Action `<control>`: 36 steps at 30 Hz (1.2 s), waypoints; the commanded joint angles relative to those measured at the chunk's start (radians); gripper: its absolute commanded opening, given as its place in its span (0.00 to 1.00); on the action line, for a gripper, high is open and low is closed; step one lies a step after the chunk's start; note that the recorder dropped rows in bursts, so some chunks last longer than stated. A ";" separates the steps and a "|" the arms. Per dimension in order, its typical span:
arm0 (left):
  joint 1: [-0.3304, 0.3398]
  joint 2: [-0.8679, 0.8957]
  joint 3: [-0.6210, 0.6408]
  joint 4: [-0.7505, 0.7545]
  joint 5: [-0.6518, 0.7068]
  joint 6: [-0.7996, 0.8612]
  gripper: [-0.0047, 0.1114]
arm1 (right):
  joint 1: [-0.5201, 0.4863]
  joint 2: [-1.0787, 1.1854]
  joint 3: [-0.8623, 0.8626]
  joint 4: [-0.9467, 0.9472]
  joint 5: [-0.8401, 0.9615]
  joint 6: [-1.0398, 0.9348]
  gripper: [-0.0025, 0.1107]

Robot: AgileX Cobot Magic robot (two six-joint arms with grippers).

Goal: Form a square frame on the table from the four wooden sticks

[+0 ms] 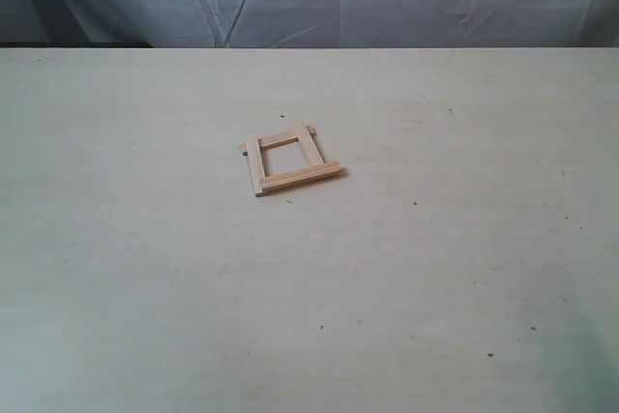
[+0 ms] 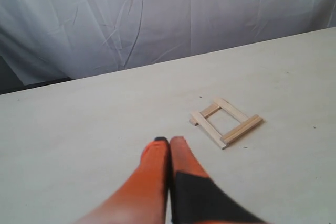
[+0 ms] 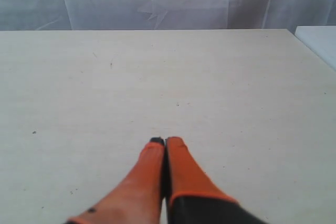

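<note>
The square frame is seen lying on the desk, just left of centre in the exterior view and slightly above the middle. The left jaws and the right jaws are both pressed together with nothing held, well apart from it. The strips are only laid loose, and the near stick appears to rest across the side sticks' ends. The outline could therefore be scattered if brushed by a corrective nudge. No clear long axis is shown. The frame sits skewed, its near stick rising toward the picture's right and overhanging there.
</note>
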 commanded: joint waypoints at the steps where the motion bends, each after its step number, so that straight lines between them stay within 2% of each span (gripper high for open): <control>1: -0.005 -0.047 0.103 0.025 -0.063 0.011 0.04 | -0.005 -0.006 0.004 -0.004 -0.016 0.001 0.03; 5: -0.005 -0.184 0.411 0.025 -0.370 0.012 0.04 | -0.005 -0.006 0.004 -0.004 -0.016 0.001 0.03; 7: -0.012 -0.292 0.528 0.025 -0.427 0.012 0.04 | -0.005 -0.006 0.004 -0.004 -0.016 0.001 0.03; 9: -0.024 -0.315 0.606 0.020 -0.443 0.012 0.04 | -0.005 -0.006 0.004 -0.004 -0.016 0.001 0.03; 19: -0.024 -0.315 0.606 0.002 -0.439 0.012 0.04 | -0.005 -0.006 0.004 0.011 -0.016 0.001 0.03; 23: -0.027 -0.315 0.606 0.043 -0.440 0.001 0.04 | -0.005 -0.006 0.004 0.011 -0.016 0.001 0.03; 31: -0.027 -0.315 0.606 0.319 -0.450 -0.436 0.04 | -0.005 -0.006 0.004 0.011 -0.016 0.001 0.03; 36: -0.027 -0.315 0.606 0.339 -0.452 -0.461 0.04 | -0.005 -0.006 0.004 0.011 -0.016 0.001 0.03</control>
